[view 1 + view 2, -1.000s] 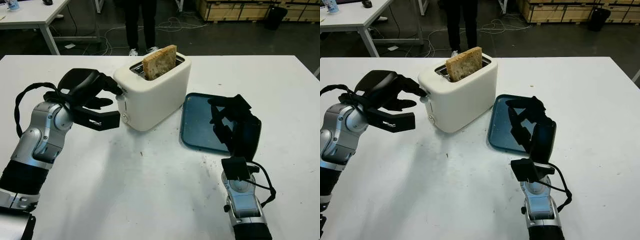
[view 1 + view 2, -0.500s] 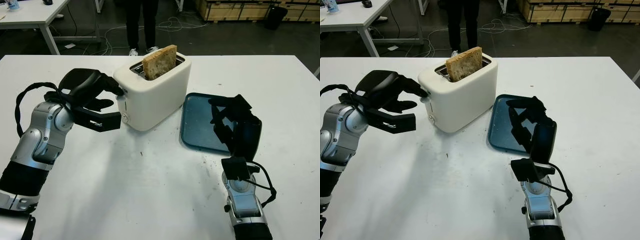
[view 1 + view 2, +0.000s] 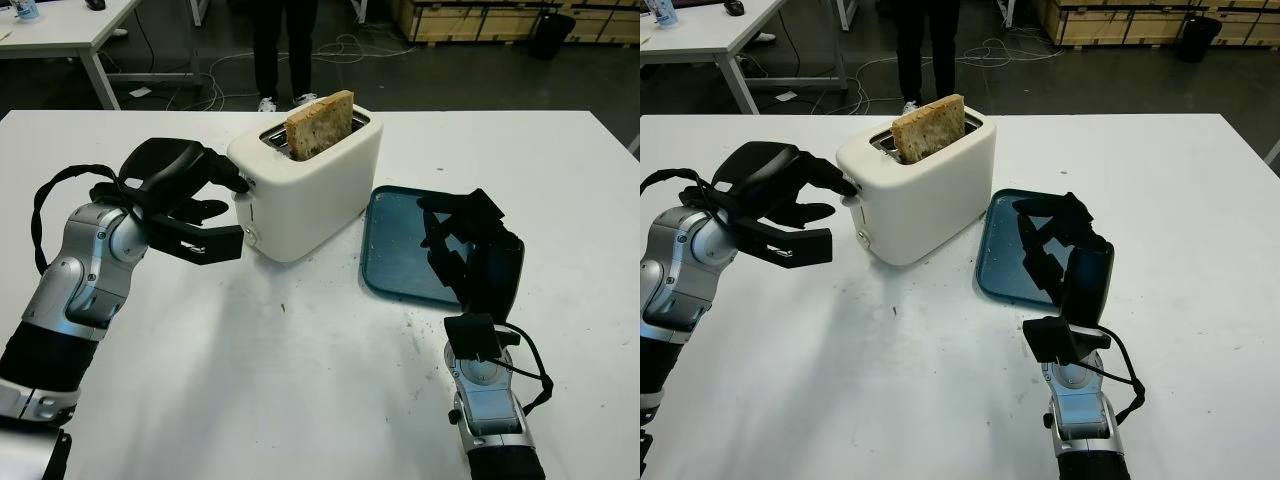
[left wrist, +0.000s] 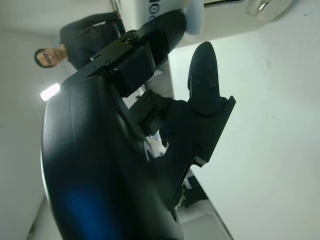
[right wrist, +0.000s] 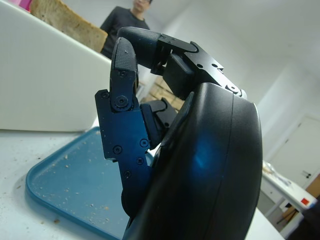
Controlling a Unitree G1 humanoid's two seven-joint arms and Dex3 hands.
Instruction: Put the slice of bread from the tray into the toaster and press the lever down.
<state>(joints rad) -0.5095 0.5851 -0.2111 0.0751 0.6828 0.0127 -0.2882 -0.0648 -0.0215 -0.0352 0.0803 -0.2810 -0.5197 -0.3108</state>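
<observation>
A white toaster (image 3: 310,190) stands in the middle of the table, with the bread slice (image 3: 320,124) sticking up tilted out of its slot. My left hand (image 3: 235,210) is at the toaster's left end, nearly shut. Its upper finger (image 3: 225,172) reaches to the lever (image 3: 244,184) near the top of that end, while the lower finger (image 3: 205,243) sits below and beside the toaster. The blue tray (image 3: 395,250) lies right of the toaster and holds just crumbs. My right hand (image 3: 465,245) is upright over the tray's near right part, shut, holding nothing.
A person (image 3: 280,40) stands behind the table's far edge. Another white table (image 3: 70,30) is at the back left, wooden crates (image 3: 480,18) at the back right, cables on the floor. Crumbs dot the tabletop in front of the tray.
My left hand has edged slightly right toward the toaster's lever end. The bread, toaster, tray and right hand stay where they were.
</observation>
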